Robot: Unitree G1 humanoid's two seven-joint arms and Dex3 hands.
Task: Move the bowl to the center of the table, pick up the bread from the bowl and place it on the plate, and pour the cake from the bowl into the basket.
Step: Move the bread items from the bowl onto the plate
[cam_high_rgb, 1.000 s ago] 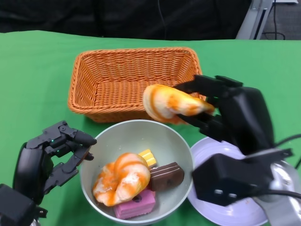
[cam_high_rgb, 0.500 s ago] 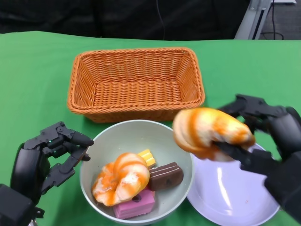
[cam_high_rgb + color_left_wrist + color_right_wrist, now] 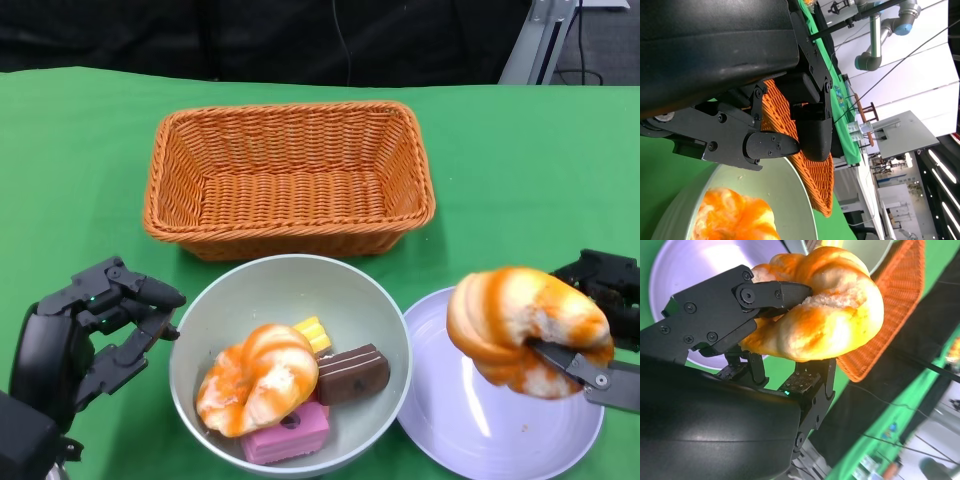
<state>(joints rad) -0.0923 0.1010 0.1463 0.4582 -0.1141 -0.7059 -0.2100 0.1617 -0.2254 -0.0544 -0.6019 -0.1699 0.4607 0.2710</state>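
**Bread roll held over the plate; bowl contents and basket as listed**

- Right hand [image 3: 590, 335]: grasping one orange-streaked bread roll [image 3: 525, 328], fingers clamped above and beneath it. The roll is held in the air over the light purple plate [image 3: 470, 415], not resting on it.
- Plate: on the green surface [image 3: 80, 160], just right of the bowl, rims close together.
- Bowl [image 3: 270, 290]: pale grey-green, in front of the basket. Holds a second bread roll [image 3: 258, 378] of the same colouring, a yellow cake piece [image 3: 313, 332], a chocolate-brown cake piece [image 3: 353, 373] and a pink cake piece [image 3: 290, 430], all crowded in its near half.
- Basket [image 3: 288, 175]: orange wicker, rectangular, behind the bowl.
- Left hand [image 3: 85, 330]: shut, fingers curled closed, holding nothing; positioned just left of the bowl's rim, whether touching it cannot be told.
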